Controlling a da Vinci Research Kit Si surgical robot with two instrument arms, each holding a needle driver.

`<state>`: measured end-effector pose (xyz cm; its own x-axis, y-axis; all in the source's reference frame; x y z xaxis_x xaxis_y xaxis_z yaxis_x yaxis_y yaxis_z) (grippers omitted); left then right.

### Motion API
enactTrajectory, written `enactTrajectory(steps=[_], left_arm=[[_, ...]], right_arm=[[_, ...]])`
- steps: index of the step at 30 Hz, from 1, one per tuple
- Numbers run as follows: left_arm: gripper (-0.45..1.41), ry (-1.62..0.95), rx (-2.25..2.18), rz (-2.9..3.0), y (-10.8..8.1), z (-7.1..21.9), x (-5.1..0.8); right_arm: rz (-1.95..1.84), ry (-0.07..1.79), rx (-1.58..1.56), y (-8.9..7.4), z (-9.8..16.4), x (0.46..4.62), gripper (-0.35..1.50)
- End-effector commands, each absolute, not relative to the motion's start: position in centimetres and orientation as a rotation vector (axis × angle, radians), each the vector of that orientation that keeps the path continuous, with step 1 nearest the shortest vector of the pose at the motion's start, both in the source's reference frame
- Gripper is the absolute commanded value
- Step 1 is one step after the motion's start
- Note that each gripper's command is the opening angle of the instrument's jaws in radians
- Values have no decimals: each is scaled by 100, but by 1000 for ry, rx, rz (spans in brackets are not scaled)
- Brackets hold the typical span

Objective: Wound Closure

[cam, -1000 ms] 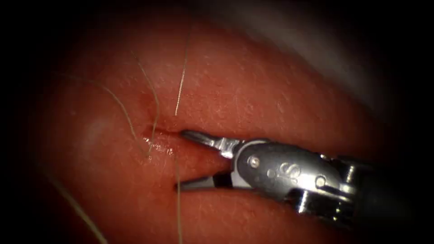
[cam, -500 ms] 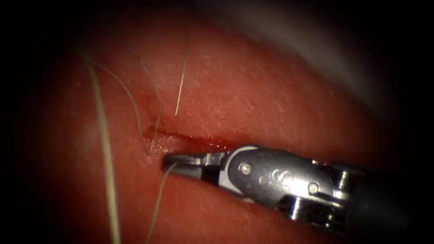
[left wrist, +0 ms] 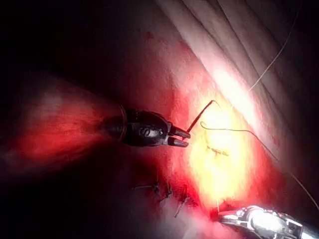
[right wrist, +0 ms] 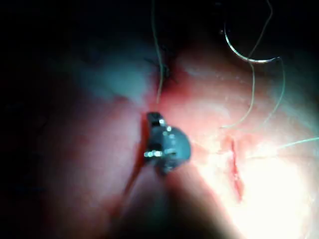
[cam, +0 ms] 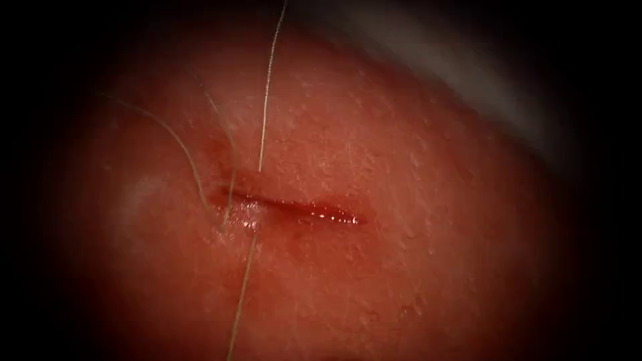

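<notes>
Plainly the closure is only partly done. On the endoscope view the cut (cam: 294, 210) is lying across the middle of the frame on the tissue (cam: 414, 167). Its left end is looking drawn together where strands of thread (cam: 266, 100) are meeting it. The rest of it, toward the centre-right, is gaping a little and glistening with red fluid (cam: 328, 214). One strand is rising to the top edge of the frame, another is trailing down to the bottom edge, and two finer ones are curling off to the upper left.

From the left wrist view, the left arm's tool (left wrist: 178, 138) is hovering over the tissue with its jaws slightly parted. The dark curved needle is running out from their tips, and they are gripping it. Some dark finished stitches (left wrist: 162, 191) with short cut ends are sitting on the tissue near it, so earlier work looks complete. The right arm's tool (left wrist: 223, 216) is reaching in close to the lit patch of tissue; whether it is holding anything I cannot tell.

On the right wrist view the needle (right wrist: 247, 59) is showing as a pale curve over the tissue, well apart from the cut, held at one end by the left arm's tool. It seems to be held above the surface rather than passing through it. By my reckoning, more stitches are wanting along the gaping stretch.
</notes>
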<state>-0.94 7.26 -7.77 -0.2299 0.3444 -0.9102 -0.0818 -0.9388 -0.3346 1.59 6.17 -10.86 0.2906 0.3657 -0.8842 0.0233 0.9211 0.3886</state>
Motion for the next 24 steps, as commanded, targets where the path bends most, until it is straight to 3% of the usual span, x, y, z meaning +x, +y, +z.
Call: enactTrajectory(steps=[1,18,19,20,21,22,24], left_arm=[[-35,-318,-1751,2246,721,-771,-98],[-35,-319,-1753,2247,721,-771,-96],[-35,-319,-1753,2247,721,-771,-96],[-35,-320,-1753,2247,721,-771,-96],[-35,-320,-1753,2247,721,-771,-96],[-35,-320,-1753,2247,721,-771,-96],[-35,-320,-1753,2247,721,-771,-95]], right_arm=[[228,1267,363,611,-1088,169,-35],[119,1279,463,567,-1123,189,-35],[117,1280,473,567,-1123,188,-16],[139,1284,445,570,-1121,184,61],[139,1284,445,570,-1121,184,61],[170,1278,409,574,-1118,178,106],[188,1272,394,583,-1115,165,120]])
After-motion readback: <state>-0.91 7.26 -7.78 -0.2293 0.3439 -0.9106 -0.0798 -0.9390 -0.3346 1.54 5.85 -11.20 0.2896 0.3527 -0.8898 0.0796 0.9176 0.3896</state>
